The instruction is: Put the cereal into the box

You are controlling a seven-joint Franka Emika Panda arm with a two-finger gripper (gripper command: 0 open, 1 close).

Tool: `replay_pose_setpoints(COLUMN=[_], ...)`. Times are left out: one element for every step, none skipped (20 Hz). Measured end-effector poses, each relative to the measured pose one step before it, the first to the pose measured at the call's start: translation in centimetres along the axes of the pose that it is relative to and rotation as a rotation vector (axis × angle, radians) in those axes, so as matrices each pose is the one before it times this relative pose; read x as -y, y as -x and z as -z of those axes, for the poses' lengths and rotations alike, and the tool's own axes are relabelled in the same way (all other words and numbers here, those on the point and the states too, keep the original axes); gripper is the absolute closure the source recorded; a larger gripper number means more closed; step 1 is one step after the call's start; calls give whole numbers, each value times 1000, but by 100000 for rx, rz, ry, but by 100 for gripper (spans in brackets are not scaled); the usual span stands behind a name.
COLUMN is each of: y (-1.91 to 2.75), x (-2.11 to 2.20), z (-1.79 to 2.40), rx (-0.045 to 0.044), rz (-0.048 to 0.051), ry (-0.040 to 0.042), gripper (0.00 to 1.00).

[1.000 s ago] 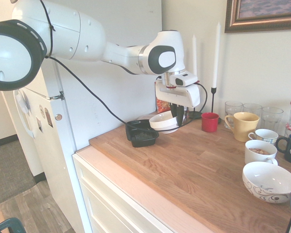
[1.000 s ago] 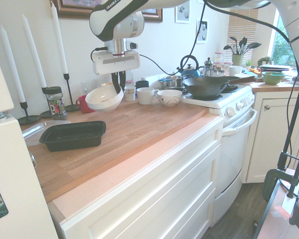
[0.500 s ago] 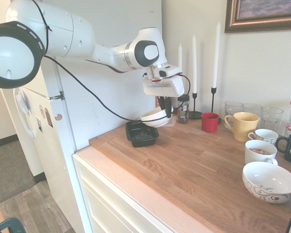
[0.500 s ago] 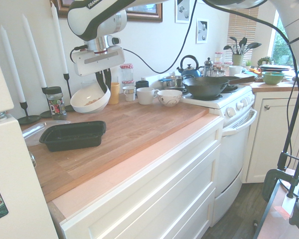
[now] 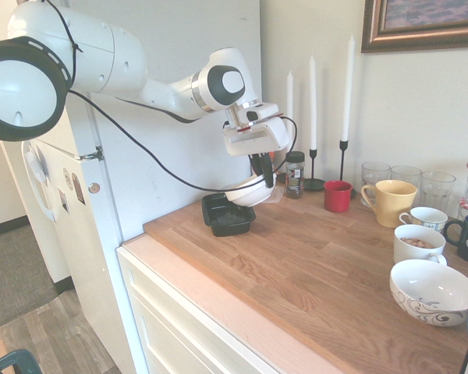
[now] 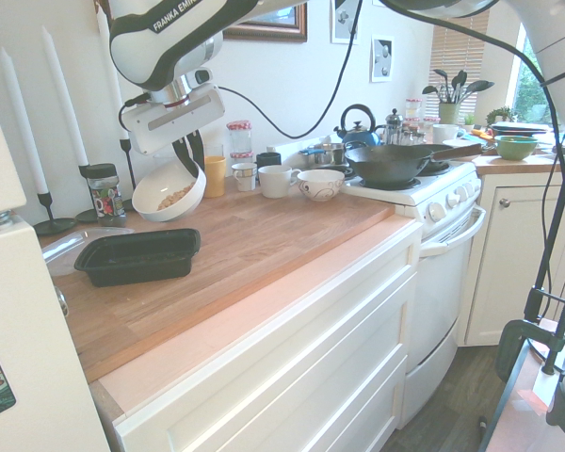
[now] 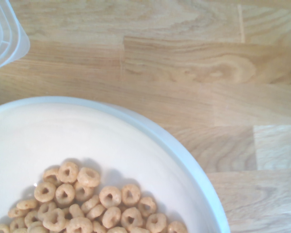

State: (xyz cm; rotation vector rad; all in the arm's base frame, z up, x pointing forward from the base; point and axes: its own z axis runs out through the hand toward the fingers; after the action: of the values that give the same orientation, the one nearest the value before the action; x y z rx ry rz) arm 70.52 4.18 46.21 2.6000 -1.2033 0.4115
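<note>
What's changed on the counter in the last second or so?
The gripper, shut on the white bowl's rim, carried it along the back of the counter toward the black box and tipped it further. The cereal is still inside the bowl, none poured yet. The box, candles, red cup and mugs stayed put.

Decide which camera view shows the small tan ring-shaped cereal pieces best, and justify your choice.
The wrist view: the small tan ring-shaped cereal pieces lie close up, each ring distinct, in the plain white bowl. The second exterior view shows only a tan patch in the tilted bowl; the first exterior view shows none.
</note>
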Motion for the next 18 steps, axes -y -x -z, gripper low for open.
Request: replay_pose_setpoints(y=[298,290,255,211,158,131,129,123,96,144,199,239,263,290,278,246,186,126], x=[192,187,192,187,163,167,154,138,109,139,182,218,242,269,260,234,182,137], z=[-165,-236,-295,-338,-317,-247,-136,-24,32,91,124,142,164,189,181,186,183,174], rx=[-1381,-1405,-1413,-1527,-1584,-1791,-1353,-1235,-1149,-851,-767,-865,-1096,-1223,-1206,-1241,-1240,-1281], rz=[452,429,338,323,360,490,239,217,232,175,289,363,347,226,387,267,350,261], ry=[1142,1239,1273,1336,1277,1179,780,563,451,220,119,120,171,176,172,173,223,236], gripper=[100,100,100,100,100,100,100,100,100,100,100,100,100,100,100,100,100,100])
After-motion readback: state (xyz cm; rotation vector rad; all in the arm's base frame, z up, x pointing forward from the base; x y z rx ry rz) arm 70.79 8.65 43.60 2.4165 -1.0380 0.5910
